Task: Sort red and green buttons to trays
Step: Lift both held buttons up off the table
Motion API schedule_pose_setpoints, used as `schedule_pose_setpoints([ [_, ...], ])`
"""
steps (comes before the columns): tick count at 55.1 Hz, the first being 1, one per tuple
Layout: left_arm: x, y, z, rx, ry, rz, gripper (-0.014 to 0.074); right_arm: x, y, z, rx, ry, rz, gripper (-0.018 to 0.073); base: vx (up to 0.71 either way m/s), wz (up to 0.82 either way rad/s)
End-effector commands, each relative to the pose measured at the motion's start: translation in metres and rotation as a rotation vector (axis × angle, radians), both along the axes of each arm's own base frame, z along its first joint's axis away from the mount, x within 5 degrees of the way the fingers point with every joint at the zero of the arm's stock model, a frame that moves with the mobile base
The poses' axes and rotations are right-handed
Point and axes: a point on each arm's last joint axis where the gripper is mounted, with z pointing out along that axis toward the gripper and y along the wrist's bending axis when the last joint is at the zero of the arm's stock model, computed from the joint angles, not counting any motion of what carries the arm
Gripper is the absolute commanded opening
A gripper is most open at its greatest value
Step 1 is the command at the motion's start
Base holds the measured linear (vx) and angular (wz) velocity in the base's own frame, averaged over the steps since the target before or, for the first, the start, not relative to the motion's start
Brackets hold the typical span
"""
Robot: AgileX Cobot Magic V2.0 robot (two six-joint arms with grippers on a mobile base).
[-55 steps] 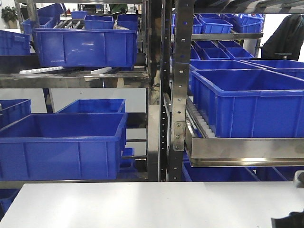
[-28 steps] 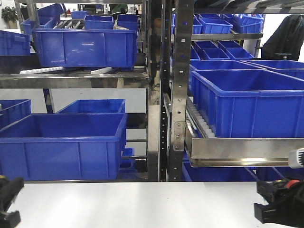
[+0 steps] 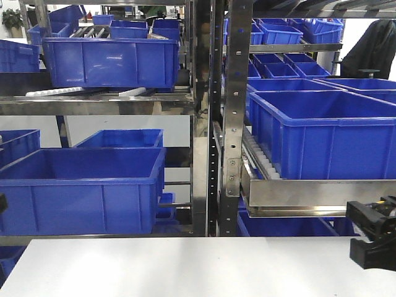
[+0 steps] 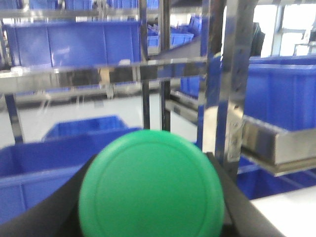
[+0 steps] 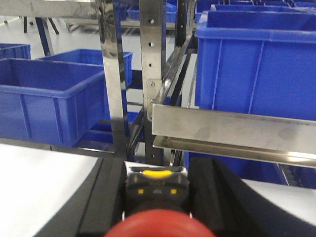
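In the left wrist view my left gripper (image 4: 152, 159) is shut on the green button (image 4: 151, 187). Its round green cap faces the camera between the black fingers (image 4: 42, 217). In the right wrist view my right gripper (image 5: 157, 170) is shut on the red button (image 5: 158, 224). The red cap is at the bottom and the dark body with yellow marks (image 5: 157, 190) sits between the fingers. In the front view the right gripper (image 3: 373, 242) hangs above the table's right edge. The left gripper is almost out of that view. The green and red trays are out of view.
A white table (image 3: 185, 266) lies in front of a steel rack (image 3: 232, 124). Deep blue crates stand on its shelves: one at lower left (image 3: 80, 185), one at upper left (image 3: 111, 59), one at right (image 3: 322, 133). A steel shelf lip (image 3: 309, 197) juts out near the right gripper.
The right gripper has risen from the bottom right corner to the height of the shelf lip. The left gripper showed at lower left half a second ago and has since almost left the front view.
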Motion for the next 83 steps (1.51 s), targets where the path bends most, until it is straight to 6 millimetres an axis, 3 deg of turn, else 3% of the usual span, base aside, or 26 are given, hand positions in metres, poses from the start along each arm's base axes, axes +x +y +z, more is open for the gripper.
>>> schedule_pose_setpoints([
  [1, -0.0129, -0.0016, 0.0243, -0.045, -0.125, -0.036, 0.0, -0.0032, 0.0018, 0.0206, 0.008, -0.11, 0.032, -0.0009, 0.0, 0.0],
  [8, -0.0202, 0.0001, 0.0283, -0.049, -0.149, -0.034, 0.0, -0.0032, 0.0016, 0.0202, 0.007, -0.106, 0.03, -0.0009, 0.0, 0.0],
  [83, -0.0185, 0.0001, 0.0268, -0.046, -0.136, -0.031, 0.0, -0.0024, 0.0011, 0.0157, 0.0, -0.082, 0.023, -0.0009, 0.0, 0.0],
])
